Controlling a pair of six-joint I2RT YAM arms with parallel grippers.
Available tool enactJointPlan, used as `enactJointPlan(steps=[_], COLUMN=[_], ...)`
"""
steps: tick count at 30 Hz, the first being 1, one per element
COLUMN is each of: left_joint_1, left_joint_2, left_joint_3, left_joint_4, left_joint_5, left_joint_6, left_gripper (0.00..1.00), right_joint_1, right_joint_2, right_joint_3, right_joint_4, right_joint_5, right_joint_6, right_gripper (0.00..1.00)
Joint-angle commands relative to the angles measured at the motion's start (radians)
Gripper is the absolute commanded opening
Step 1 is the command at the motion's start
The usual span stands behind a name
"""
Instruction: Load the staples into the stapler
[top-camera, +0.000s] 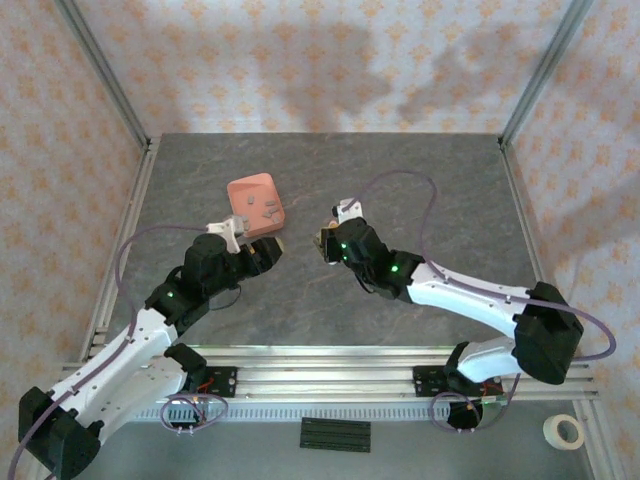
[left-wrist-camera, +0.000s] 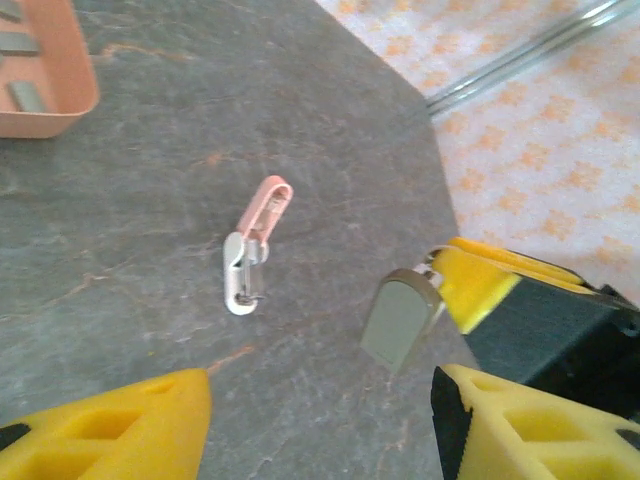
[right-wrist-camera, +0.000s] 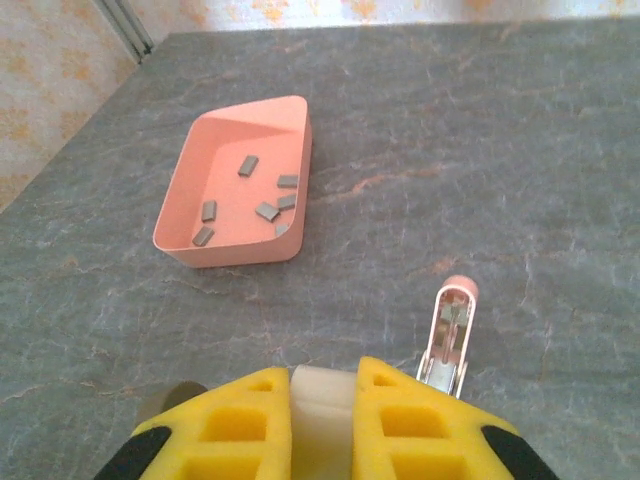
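Grey stone-look counter carries a salmon-pink square tray at far left, holding tiny grey metal staple strips. To its near right, apart, a pale pink-and-white mini stapler lies hinged open. Left jaws gape empty; right jaws are nearly closed on a pale beige tab.

Left pincer agape, right pincer closed.

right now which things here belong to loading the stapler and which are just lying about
For the job: stapler, staples, pink tray holding them.
Lying about: tape roll, black strip at the near edge.
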Motion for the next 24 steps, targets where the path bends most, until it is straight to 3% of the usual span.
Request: enactJointPlan(steps=[1, 6, 13, 24], left_joint_1=[-0.023, -0.034, -0.051, -0.072], left_joint_2=[0.001, 0.02, 0.068, 0.172], left_joint_3=[0.013, -0.063, -0.04, -0.007], left_joint_4=[0.089, 0.269, 0.22, 0.313], left_joint_5=[0.033, 0.082, 0.074, 0.092], left_joint_6=[-0.008, -0.083, -0.052, -0.066], left_gripper=[0.62, 0.63, 0.62, 0.62], right_joint_1=[-0.003, -0.004, -0.004, -0.004], right_joint_2=[-0.032, -0.034, -0.036, -0.042], right_joint_3=[-0.042, -0.056, -0.082, -0.103], right_joint_4=[0.133, 0.185, 0.257, 0.323], right_joint_5=[0.029, 0.015, -0.029, -0.152], right_joint_6=[-0.086, -0.143, -0.164, -0.212], right_gripper=[0.15, 0.15, 0.15, 0.14])
